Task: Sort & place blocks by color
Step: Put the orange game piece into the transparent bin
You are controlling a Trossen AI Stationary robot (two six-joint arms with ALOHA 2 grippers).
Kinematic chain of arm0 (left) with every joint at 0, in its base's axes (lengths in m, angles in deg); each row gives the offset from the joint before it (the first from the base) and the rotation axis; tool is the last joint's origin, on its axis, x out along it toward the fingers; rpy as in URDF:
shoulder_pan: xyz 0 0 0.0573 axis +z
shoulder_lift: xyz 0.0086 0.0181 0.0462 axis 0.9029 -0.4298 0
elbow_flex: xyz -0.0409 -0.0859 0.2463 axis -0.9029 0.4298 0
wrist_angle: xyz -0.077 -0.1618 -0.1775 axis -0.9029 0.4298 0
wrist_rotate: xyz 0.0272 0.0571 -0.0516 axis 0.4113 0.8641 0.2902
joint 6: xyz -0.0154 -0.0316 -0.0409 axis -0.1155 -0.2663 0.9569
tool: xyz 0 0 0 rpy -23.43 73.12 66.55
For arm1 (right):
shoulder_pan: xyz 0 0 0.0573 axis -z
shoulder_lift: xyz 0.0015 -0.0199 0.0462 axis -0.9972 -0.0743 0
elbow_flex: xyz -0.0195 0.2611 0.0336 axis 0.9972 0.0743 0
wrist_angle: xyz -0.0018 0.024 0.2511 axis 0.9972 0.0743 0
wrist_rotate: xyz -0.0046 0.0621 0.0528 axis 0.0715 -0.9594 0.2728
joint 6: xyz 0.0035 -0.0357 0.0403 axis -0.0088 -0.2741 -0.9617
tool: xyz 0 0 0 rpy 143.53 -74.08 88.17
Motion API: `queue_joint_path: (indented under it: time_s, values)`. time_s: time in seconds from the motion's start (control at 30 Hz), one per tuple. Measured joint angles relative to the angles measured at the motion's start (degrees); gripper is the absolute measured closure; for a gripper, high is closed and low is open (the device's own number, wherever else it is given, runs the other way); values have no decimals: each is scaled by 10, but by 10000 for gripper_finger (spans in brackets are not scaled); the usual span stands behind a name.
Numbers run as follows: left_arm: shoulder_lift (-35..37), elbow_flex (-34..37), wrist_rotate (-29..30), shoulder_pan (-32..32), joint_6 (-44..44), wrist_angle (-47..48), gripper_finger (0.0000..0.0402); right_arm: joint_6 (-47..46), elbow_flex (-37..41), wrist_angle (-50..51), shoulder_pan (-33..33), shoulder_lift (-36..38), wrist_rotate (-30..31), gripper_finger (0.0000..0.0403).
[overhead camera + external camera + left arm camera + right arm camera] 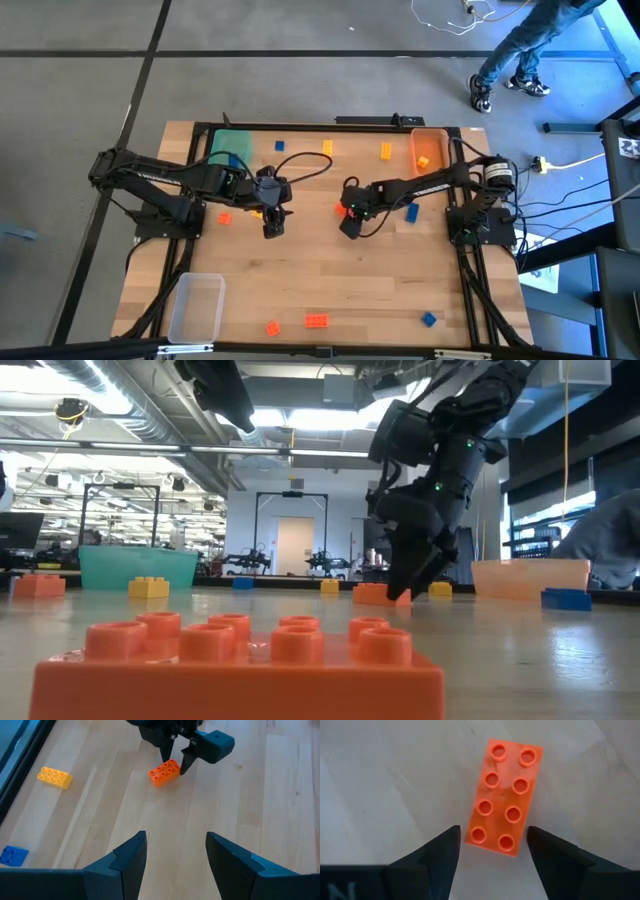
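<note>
So the whole thing hinges on the right gripper [490, 852] and the red-orange eight-stud brick [505, 797] lying flat on the table near its middle. The wrist view shows the brick right below and just ahead of the fingertips, with its near end sitting in the gap between the two open jaws. Its long axis runs roughly straight out from the gripper, tilted a little, so the jaws would close across the short width. They look just wide enough for it, with not much spare on either side. They aren't touching it yet as far as I can tell.

The left gripper [175, 852] is also open and holding nothing. It hangs over bare wood left of centre, facing that same brick [164, 772], but it's clearly farther off, so this one's the right arm's job I'd guess.

The surface is a plain wooden tabletop [350, 280], flat, with nothing crowding the brick. An orange tray [432, 135] sits at the far right corner with a yellow piece already in it, the likely destination. Green tray [232, 143] at far left, clear tray [197, 305] at near left. Other bricks lie scattered about, including a red-orange brick [316, 320] near the front edge. A person's legs [510, 55] show on the floor beyond the table.
</note>
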Motion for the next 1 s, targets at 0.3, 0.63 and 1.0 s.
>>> queue_joint_path:
  time_s: [0.3,0.63,1.0]
  values:
    - [0,0,0,0,0,0,207,-29,0,-4,-1,-20,36,209]
    - [0,0,0,0,0,0,207,-45,0,-5,-1,-18,43,263]
    - [0,0,5,0,-11,0,207,18,-61,40,2,-4,70,263]
